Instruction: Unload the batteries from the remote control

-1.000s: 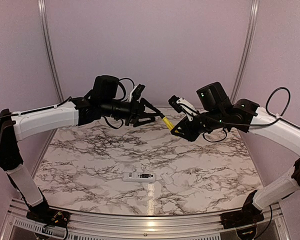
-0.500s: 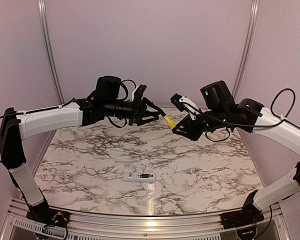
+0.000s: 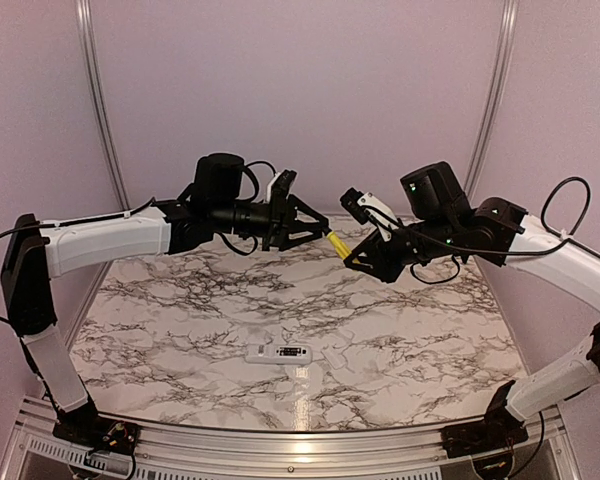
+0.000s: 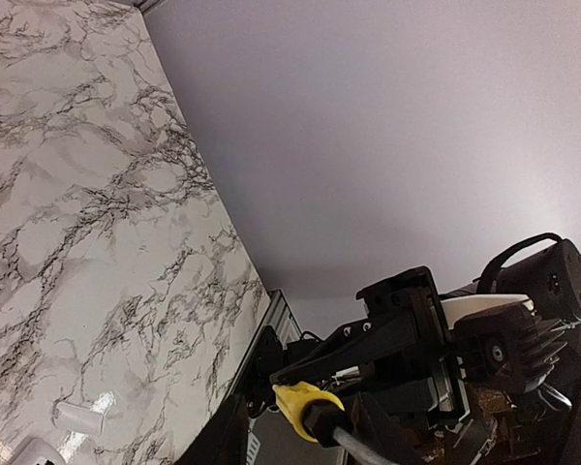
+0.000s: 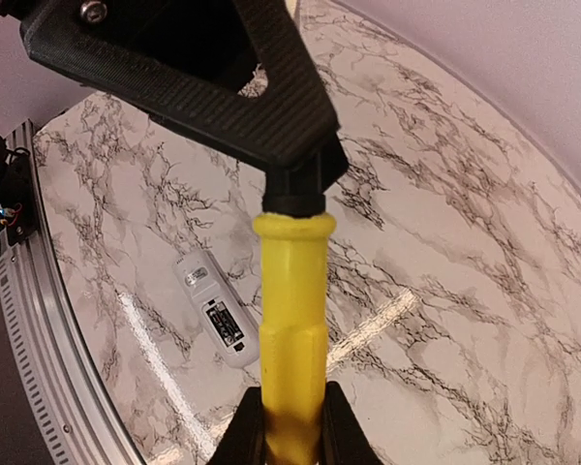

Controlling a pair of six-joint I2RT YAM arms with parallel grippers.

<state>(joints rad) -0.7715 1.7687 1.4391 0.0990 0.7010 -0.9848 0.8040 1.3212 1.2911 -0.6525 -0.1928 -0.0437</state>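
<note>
Both arms are raised above the table and meet over its back. A yellow-handled screwdriver (image 3: 336,244) (image 5: 290,310) hangs between them. My right gripper (image 3: 354,259) (image 5: 289,412) is shut on the yellow handle. My left gripper (image 3: 320,233) (image 4: 305,441) has its fingers still part open around the black collar and shaft at the screwdriver's (image 4: 305,405) other end. The white remote control (image 3: 280,352) (image 5: 216,310) lies flat near the front middle, its dark compartment face up. The batteries are too small to make out in it.
A small flat white cover piece (image 3: 335,355) (image 4: 80,418) lies just right of the remote. The marble tabletop (image 3: 180,320) is bounded by a metal rail (image 3: 280,440) at the front and lilac walls at the back and sides.
My left gripper moved right toward the screwdriver and its jaws narrowed around the black end. The right arm shifted a little and kept its hold on the handle.
</note>
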